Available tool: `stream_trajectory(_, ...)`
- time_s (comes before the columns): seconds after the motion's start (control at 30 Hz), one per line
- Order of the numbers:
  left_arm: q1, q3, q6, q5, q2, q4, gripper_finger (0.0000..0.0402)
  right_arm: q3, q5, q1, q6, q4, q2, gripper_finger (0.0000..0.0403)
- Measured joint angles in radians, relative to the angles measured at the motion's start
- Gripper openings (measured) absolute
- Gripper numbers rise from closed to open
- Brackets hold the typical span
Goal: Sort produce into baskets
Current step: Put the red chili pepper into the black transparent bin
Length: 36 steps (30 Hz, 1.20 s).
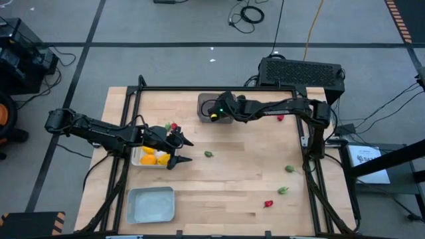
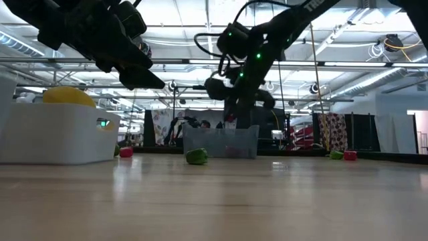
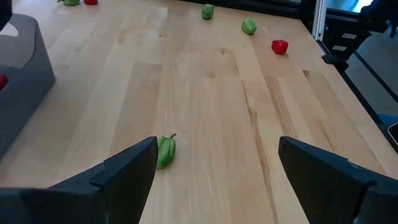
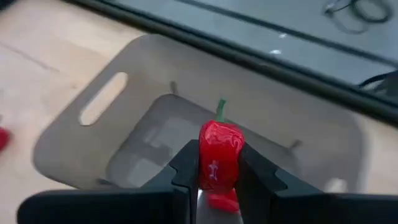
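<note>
My right gripper (image 1: 214,113) is shut on a small red pepper (image 4: 219,146) over the dark grey bin (image 1: 206,106) at the table's far middle. My left gripper (image 1: 188,151) is open and empty, just right of the white tray (image 1: 138,159), which holds yellow-orange rounds (image 1: 154,157). A green piece (image 3: 165,151) lies on the table just past my left gripper's fingers. The light grey-blue tray (image 1: 151,204) stands at the near left. My right gripper pinches the red pepper by its two sides (image 4: 217,163) between the two fingers. Its green stem (image 4: 220,109) sticks out beyond the fingertips. The fingers point down at the bin's opening (image 4: 186,124). The pepper is lifted clear of the bin.
Loose pieces lie on the table: green ones at the right (image 1: 289,168) (image 1: 283,190), red ones near the front right (image 1: 269,204), by the right arm (image 1: 281,118) and behind the white tray (image 1: 174,126). A black box (image 1: 302,72) stands beyond the far edge.
</note>
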Motion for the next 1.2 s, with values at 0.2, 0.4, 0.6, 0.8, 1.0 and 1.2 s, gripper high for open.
stream_trajectory(0.2,0.000,0.000,0.001,0.000,0.000,0.002,0.0341,0.000,-0.067,-0.007,-0.024,0.032,0.029,0.0078)
stream_trajectory(0.4,0.000,0.000,0.002,0.000,0.000,0.002,0.0341,0.000,-0.067,-0.007,-0.057,0.064,0.029,0.0126)
stream_trajectory(0.6,0.000,0.000,0.002,0.000,0.000,0.002,0.0341,0.000,-0.066,-0.007,-0.051,0.062,0.029,0.0176)
stream_trajectory(0.8,0.000,0.000,0.001,0.000,0.000,-0.035,0.0341,0.007,-0.148,-0.007,-0.056,0.061,0.029,0.0203)
stream_trajectory(1.0,0.001,0.000,-0.003,-0.030,0.000,-0.074,0.0341,0.071,-0.339,-0.005,-0.083,0.004,0.028,0.0207)
stream_trajectory(1.2,0.001,0.000,-0.034,-0.043,0.000,-0.081,0.0341,0.232,-0.425,0.005,-0.119,-0.385,-0.018,0.0203)
